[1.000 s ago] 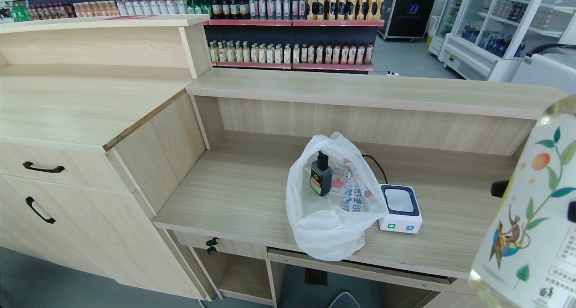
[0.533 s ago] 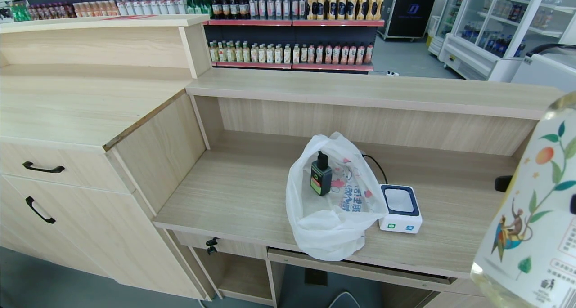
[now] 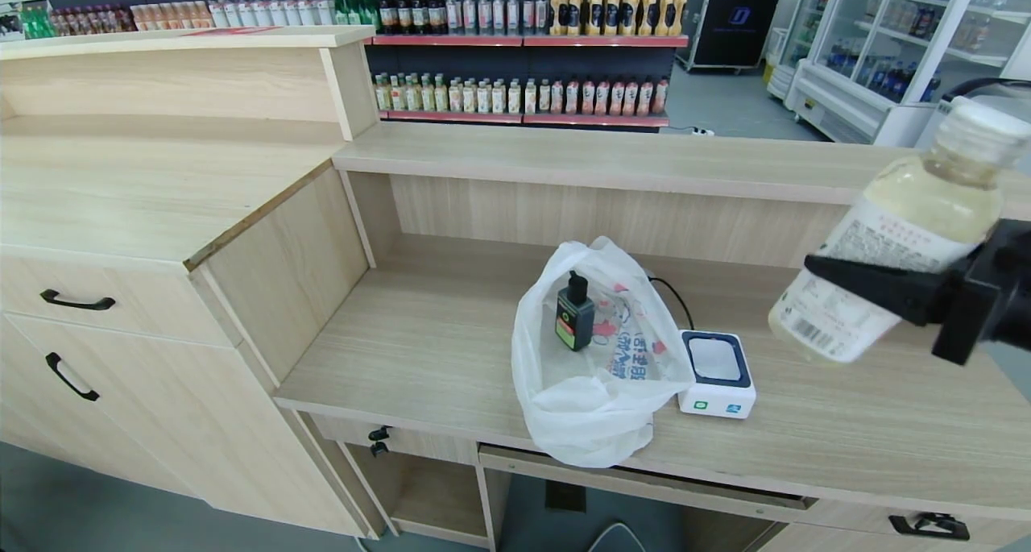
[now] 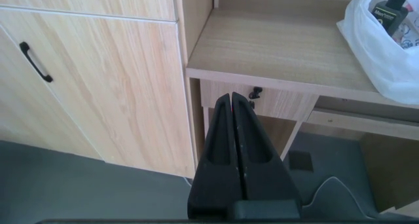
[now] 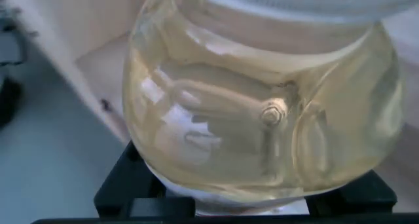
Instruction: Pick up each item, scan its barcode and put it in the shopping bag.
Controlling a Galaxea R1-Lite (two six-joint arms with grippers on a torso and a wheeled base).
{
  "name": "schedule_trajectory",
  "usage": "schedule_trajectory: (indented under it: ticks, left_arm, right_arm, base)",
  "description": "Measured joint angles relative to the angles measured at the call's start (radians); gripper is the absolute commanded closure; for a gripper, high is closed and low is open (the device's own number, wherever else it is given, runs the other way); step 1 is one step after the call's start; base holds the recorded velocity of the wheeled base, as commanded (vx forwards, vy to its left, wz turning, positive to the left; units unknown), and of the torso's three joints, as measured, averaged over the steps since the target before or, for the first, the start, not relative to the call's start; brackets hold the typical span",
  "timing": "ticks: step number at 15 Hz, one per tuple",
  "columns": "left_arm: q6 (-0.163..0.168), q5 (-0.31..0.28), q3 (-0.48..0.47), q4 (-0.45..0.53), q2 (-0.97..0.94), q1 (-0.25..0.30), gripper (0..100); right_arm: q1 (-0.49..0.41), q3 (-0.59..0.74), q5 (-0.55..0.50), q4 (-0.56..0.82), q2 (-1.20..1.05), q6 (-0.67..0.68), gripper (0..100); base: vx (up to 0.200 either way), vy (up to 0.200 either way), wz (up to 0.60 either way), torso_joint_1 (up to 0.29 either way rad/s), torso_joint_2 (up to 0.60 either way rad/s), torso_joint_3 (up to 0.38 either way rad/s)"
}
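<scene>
Two sets of jaws are mine to report. Nearest and lowest, my left jaws are pressed flat together with nothing between them, hanging over the grey floor (image 4: 78, 185) in front of the counter (image 3: 419, 350), level with the cabinet below its front edge.

Higher up on my right side, my right jaws are clamped across the middle of a bottle (image 3: 886, 238) of pale yellowish drink. It is in the air above the right part of the counter and touches nothing else. The bottle leans, with its white cap (image 3: 983, 133) up and away and its base down toward me. A barcode (image 3: 813, 334) shows at the low end of its white label.

On the counter, left of the bottle and well apart from it, sits the scanner (image 3: 716, 375), a small white box with a dark-framed pale window on top. Its left side meets the white shopping bag (image 3: 600, 407). The bag lies open, and its near end droops over the counter's front edge. Inside it a small dark bottle (image 3: 574, 320) with a black top stands upright. A black cable (image 3: 672, 294) runs from behind the bag toward the scanner.

Left of the counter stands a taller cabinet (image 3: 121, 213) with two black-handled drawers. Beyond the raised back ledge (image 3: 644, 161), store shelves (image 3: 523, 40) hold rows of drink bottles. Glass-door fridges (image 3: 886, 44) stand at the far right.
</scene>
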Motion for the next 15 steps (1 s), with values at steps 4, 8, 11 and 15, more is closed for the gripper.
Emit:
schedule_trajectory:
  ticks: [4,8,11,15]
  left_arm:
    - [0.000,0.000,0.000,0.000,0.000,0.000,100]
    - [0.000,0.000,0.000,0.000,0.000,0.000,100]
    - [0.000,0.000,0.000,0.000,0.000,0.000,100]
    - [0.000,0.000,0.000,0.000,0.000,0.000,100]
  right_arm:
    - [-0.058,0.146,-0.477,-0.314,0.135,-0.194,100]
    - [-0.089,0.200,-0.501,-0.489,0.245,-0.286,100]
    - [-0.158,0.203,-0.493,-0.518,0.293,-0.433,100]
    - [-0.239,0.227,-0.457,-0.589,0.353,-0.549,100]
  base:
    - [0.000,0.000,0.00,0.000,0.00,0.000]
    - [0.000,0.000,0.00,0.000,0.00,0.000]
    - [0.000,0.000,0.40,0.000,0.00,0.002]
    - [0.000,0.000,0.60,-0.003,0.00,0.004]
